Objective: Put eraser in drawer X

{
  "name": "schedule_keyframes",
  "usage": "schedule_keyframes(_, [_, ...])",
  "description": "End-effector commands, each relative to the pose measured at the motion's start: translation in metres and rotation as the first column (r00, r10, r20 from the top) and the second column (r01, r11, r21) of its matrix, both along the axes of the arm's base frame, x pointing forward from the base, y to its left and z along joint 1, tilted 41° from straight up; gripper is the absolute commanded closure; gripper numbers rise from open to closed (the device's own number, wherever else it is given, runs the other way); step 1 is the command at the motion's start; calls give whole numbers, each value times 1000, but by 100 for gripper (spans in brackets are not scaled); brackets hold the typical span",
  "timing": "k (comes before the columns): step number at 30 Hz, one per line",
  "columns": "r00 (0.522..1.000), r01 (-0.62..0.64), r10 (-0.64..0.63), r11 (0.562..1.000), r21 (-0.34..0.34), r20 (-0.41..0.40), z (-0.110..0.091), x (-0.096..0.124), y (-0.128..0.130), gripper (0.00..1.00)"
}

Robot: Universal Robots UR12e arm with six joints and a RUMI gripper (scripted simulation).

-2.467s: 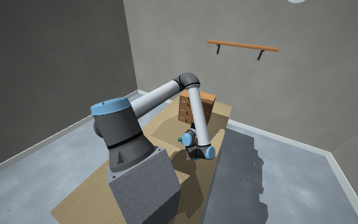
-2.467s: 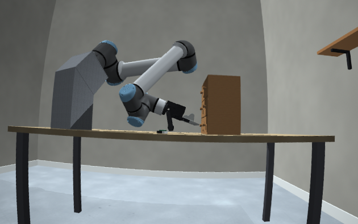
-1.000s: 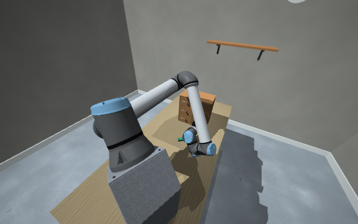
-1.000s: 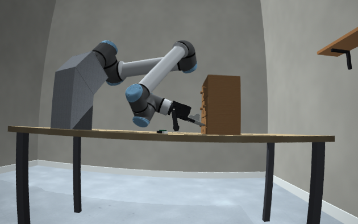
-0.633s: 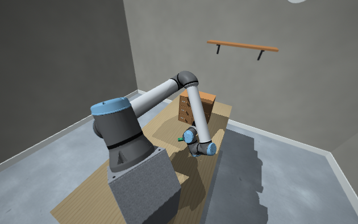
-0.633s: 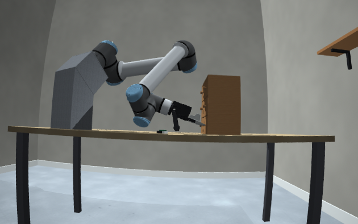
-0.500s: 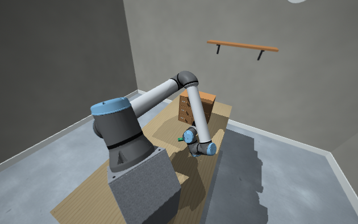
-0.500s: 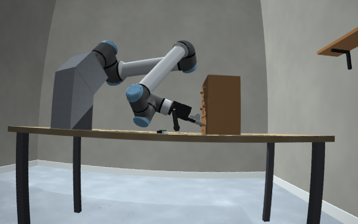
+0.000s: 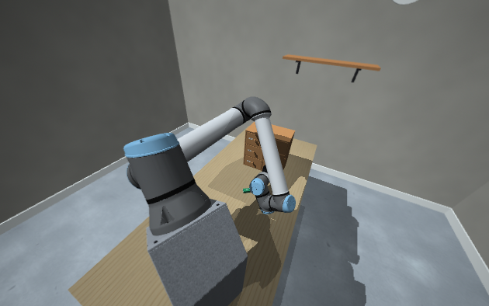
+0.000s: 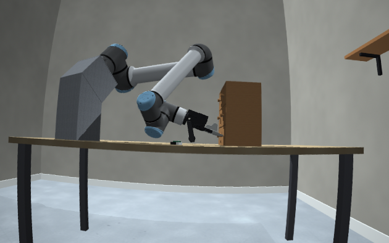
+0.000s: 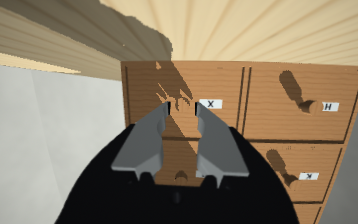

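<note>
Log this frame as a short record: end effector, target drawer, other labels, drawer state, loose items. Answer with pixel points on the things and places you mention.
end effector: fingers parted (image 10: 216,133) (image 11: 182,108), at the X drawer's knob
target drawer: X drawer (image 11: 145,82), wrist view's upper left
other readable labels: H (image 11: 330,107), K (image 11: 309,176)
drawer state: X, H and K look shut
loose items: small green, white and black items (image 10: 176,142), on the table (image 10: 287,150)
chest: upright (image 10: 244,114)

Top looks down over the arm's base (image 9: 182,211) (image 10: 71,102); exterior faces the counter (image 9: 120,268) (image 10: 188,148) side-on, farther off; wrist faces the drawers close up; all three share the chest (image 9: 279,133) (image 10: 243,114) (image 11: 185,80).
</note>
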State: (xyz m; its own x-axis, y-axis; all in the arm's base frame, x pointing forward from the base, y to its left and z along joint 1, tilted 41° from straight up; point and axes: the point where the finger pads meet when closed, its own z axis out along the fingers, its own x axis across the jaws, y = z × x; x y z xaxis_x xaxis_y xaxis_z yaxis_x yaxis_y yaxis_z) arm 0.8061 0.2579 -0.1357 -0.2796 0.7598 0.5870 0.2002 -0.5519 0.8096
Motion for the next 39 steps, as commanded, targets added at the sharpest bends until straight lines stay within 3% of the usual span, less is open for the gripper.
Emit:
schedule_keyframes(1, [1000,1,-1,1000,0,1,0,0,0,80])
schedule_keyframes(14, [1000,1,-1,1000,0,1,0,0,0,80])
schedule_keyframes(15, [1000,1,-1,1000,0,1,0,0,0,93])
schedule_keyframes(39, [1000,1,-1,1000,0,1,0,0,0,93])
